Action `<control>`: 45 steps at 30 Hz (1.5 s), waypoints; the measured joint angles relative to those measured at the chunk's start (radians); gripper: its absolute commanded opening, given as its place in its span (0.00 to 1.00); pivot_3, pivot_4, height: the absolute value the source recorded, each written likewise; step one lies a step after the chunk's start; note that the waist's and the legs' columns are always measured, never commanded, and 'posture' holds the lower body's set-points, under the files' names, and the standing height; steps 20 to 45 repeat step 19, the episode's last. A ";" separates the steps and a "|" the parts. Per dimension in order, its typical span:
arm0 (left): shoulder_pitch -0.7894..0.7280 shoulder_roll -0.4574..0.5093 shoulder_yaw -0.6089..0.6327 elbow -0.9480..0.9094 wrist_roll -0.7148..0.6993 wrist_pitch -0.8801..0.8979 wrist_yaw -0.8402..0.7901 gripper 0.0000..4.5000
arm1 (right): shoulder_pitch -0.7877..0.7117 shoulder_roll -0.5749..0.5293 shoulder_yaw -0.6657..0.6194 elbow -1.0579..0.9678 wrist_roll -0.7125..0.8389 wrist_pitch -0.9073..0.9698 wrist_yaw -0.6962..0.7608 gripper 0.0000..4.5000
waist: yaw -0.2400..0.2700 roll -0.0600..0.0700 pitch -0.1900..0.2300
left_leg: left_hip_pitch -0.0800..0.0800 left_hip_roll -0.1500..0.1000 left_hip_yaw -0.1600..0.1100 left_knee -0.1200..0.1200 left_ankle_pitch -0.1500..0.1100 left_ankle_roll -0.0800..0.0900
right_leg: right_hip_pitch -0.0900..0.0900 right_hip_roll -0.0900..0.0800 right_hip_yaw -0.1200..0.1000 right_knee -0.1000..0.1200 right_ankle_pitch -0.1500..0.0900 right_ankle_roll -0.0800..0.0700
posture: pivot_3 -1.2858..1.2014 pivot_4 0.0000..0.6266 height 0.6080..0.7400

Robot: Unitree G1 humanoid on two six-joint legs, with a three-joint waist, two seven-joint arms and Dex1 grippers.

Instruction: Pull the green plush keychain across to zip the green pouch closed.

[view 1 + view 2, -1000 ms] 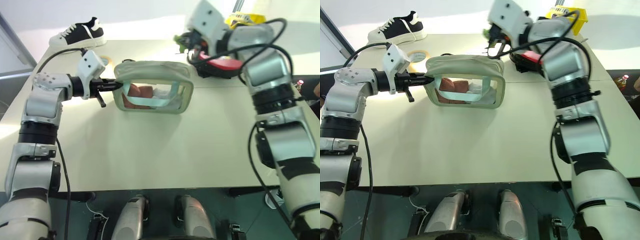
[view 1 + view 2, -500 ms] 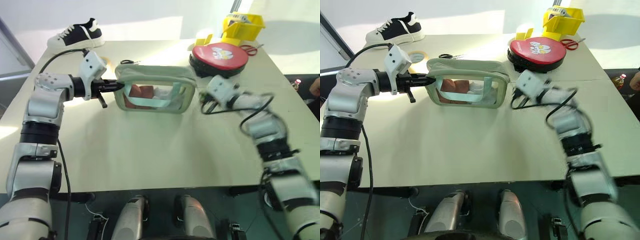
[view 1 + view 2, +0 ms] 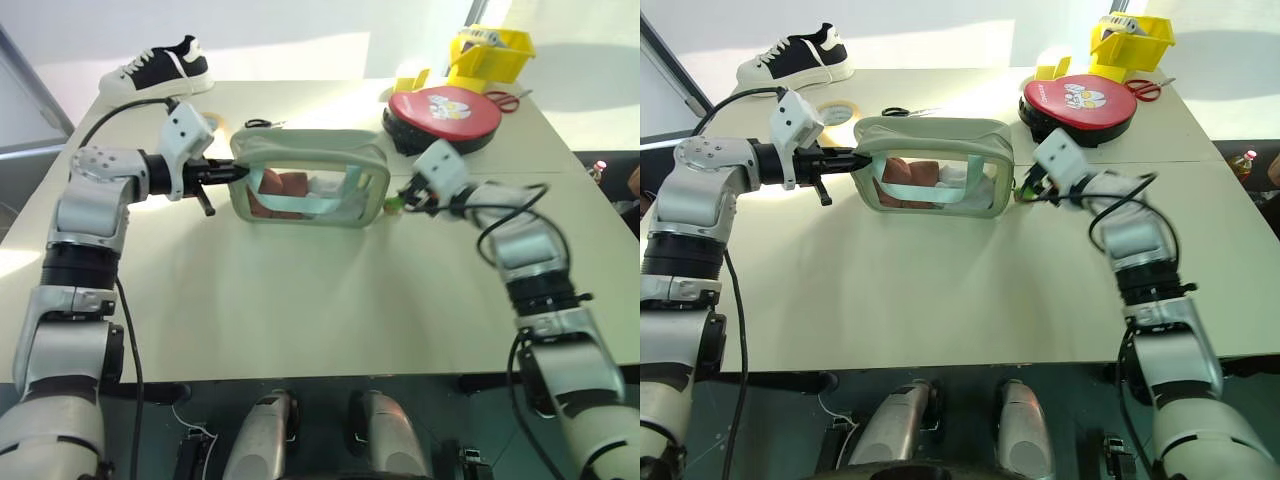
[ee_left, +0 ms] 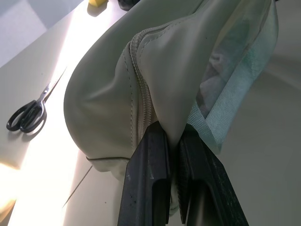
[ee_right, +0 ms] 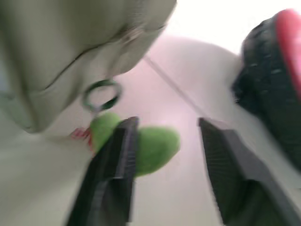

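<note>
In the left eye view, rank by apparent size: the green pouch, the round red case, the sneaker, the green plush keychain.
1. green pouch
2. round red case
3. sneaker, though it sits farther back, so nearness may skew this
4. green plush keychain

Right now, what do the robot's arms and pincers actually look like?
Both arms are chunky silver-grey shells joined by black ribbed joints, with loose black cables looping alongside. Each wrist carries a white boxy housing. The left gripper and right gripper each end in two flat, matte black fingers.
</note>
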 measured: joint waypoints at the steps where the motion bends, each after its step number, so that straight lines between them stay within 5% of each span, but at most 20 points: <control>1: 0.000 0.001 0.000 0.000 0.000 0.000 0.000 0.00 | -0.026 -0.018 -0.017 -0.003 0.017 0.009 0.026 0.91 | 0.000 0.000 0.000 | 0.000 0.000 0.000 0.000 0.000 0.000 | 0.000 0.000 0.000 0.000 0.000 0.000 | 0.52 0.24 1.00; 2: 0.000 0.001 0.000 0.000 0.000 0.000 0.000 0.08 | -0.053 -0.039 -0.030 -0.012 0.037 0.021 0.053 1.00 | 0.000 0.000 0.000 | 0.000 0.000 0.000 0.000 0.000 0.000 | 0.000 0.000 0.000 0.000 0.000 0.000 | 0.52 0.24 1.00; 11: -0.019 0.087 0.048 0.029 -0.050 0.050 -0.067 0.98 | -0.089 -0.219 -0.074 -0.263 0.341 0.313 0.431 1.00 | -0.004 0.000 0.000 | 0.000 0.001 0.000 0.000 -0.002 0.001 | 0.000 -0.001 0.000 -0.002 0.000 0.000 | 0.52 0.24 1.00; 19: -0.048 0.219 0.144 0.051 -0.099 0.154 -0.096 0.98 | -0.074 -0.214 -0.101 -0.375 0.437 0.399 0.392 1.00 | 0.007 0.000 0.000 | -0.001 0.001 0.000 -0.001 -0.002 0.000 | 0.000 -0.003 0.000 -0.007 0.000 0.000 | 0.52 0.24 1.00; 45: -0.048 0.219 0.144 0.051 -0.099 0.154 -0.096 0.98 | -0.074 -0.214 -0.101 -0.375 0.437 0.399 0.392 1.00 | 0.007 0.000 0.000 | -0.001 0.001 0.000 -0.001 -0.002 0.000 | 0.000 -0.003 0.000 -0.007 0.000 0.000 | 0.52 0.24 1.00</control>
